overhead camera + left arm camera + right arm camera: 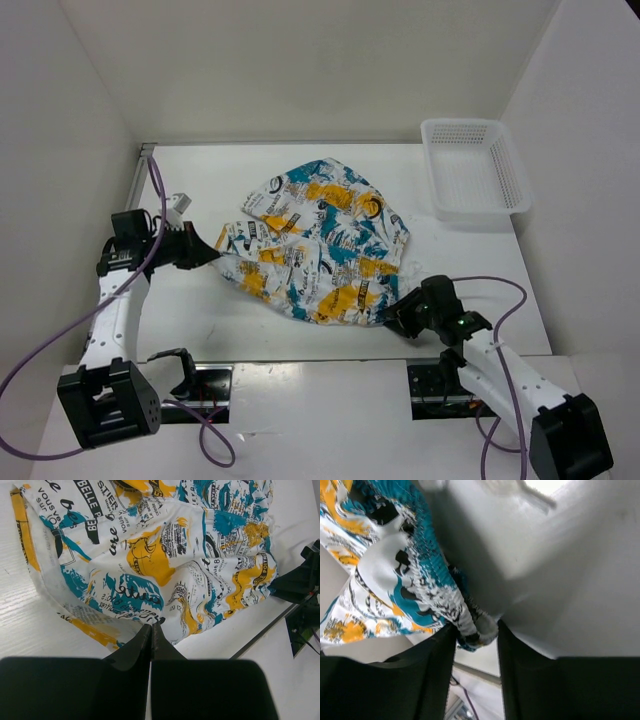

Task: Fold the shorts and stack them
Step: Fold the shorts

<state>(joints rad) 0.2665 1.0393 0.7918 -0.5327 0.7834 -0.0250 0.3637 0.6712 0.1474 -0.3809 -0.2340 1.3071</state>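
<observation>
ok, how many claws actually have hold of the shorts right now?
2. Left claw pinches the shorts at their left edge; right claw clamps the gathered waistband at the near-right corner. Neither grip is hidden.

Top cam looks down on the shorts (318, 243) from behind; wrist cams sit close at its left and right edges, both seeing that fabric.
</observation>
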